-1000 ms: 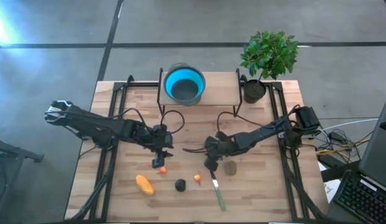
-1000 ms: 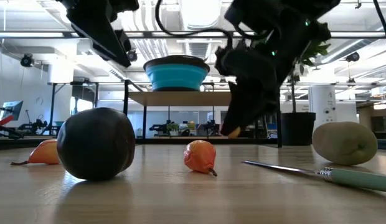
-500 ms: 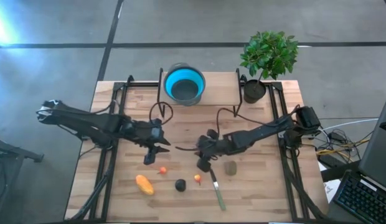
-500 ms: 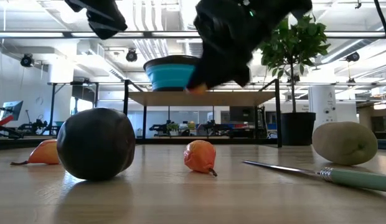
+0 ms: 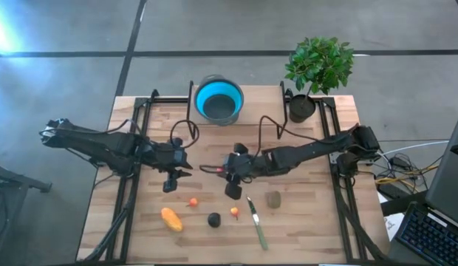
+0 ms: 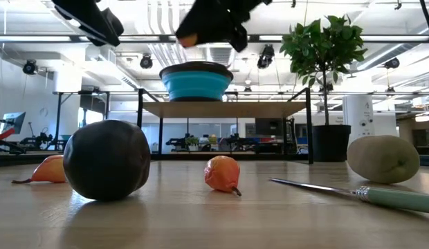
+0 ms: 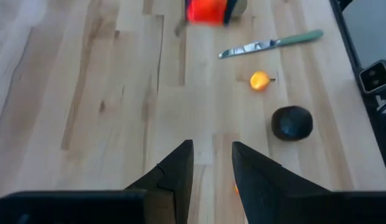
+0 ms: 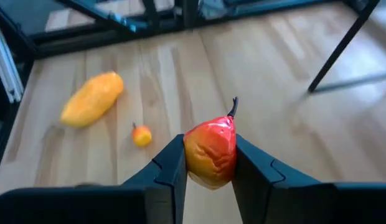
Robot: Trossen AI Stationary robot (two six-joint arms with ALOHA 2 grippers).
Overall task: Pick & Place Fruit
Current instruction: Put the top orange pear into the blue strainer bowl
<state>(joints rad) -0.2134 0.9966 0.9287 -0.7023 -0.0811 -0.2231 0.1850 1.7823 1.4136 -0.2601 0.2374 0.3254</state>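
While my right gripper [image 8: 208,163] stays clamped on a red-orange fruit [image 8: 210,146], stem upward, it has climbed from table level, where it sat a second ago, and moved closer to the blue bowl [image 5: 201,100]. In the low view it now rides higher than the bowl's rim. Judgement: the carry is under way, and the release over the bowl is the step outstanding.

My left gripper [image 7: 211,155] has likewise come up and away; its fingers stand slightly parted and hold nothing. The tiny red fruit [image 5: 192,201] it hovered over remains on the table.

Farther from the bowl, all at rest:
- an elongated orange-yellow fruit [image 5: 171,219]
- a black round fruit [image 5: 214,219]
- a tiny orange fruit [image 5: 235,212]
- an olive-brown fruit [image 5: 273,199]
- a green-handled knife [image 5: 256,227]

Five pieces therefore remain to be moved.
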